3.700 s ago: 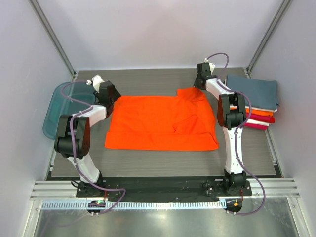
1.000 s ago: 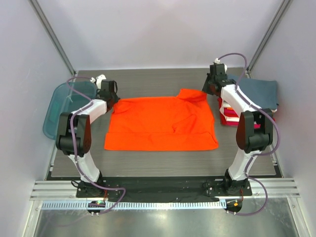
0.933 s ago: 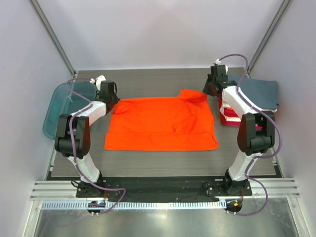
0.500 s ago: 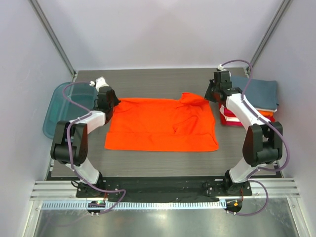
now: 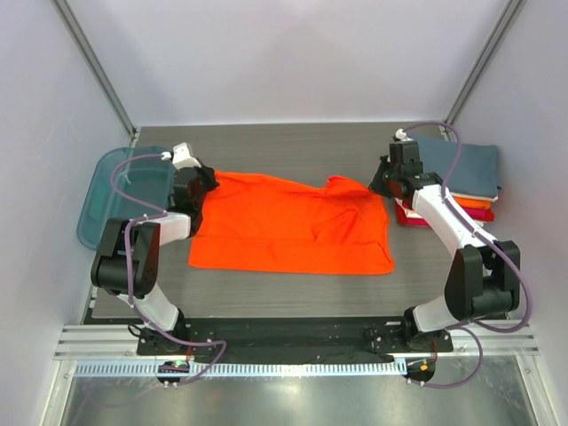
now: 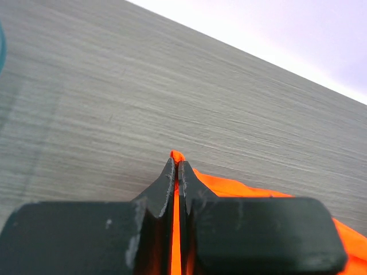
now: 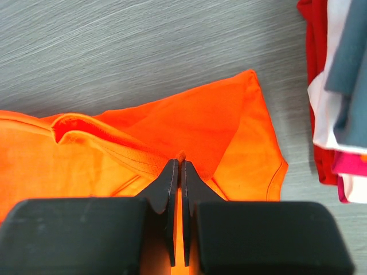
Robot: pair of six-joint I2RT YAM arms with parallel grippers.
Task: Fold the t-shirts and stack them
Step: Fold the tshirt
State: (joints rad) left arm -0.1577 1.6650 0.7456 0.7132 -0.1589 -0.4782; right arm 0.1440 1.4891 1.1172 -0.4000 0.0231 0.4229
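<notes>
The orange t-shirt (image 5: 293,235) lay spread on the table (image 5: 266,146), its near hem flat. My left gripper (image 6: 176,172) and right gripper (image 7: 178,172) were each clamped on its far edge. I judged this the first fold: the next move called for drawing both corners evenly toward me, with the folded stack (image 5: 457,173) far right.

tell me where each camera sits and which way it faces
Top external: above and behind the bases, looking down at the table; left arm and right arm show whole.
Left wrist: on the left arm, looking along the left claw, shut on the orange t-shirt, toward the far table.
Right wrist: looking down past the right claw, shut on the same shirt; folded stack at right.
Shared: all see the orange t-shirt.
</notes>
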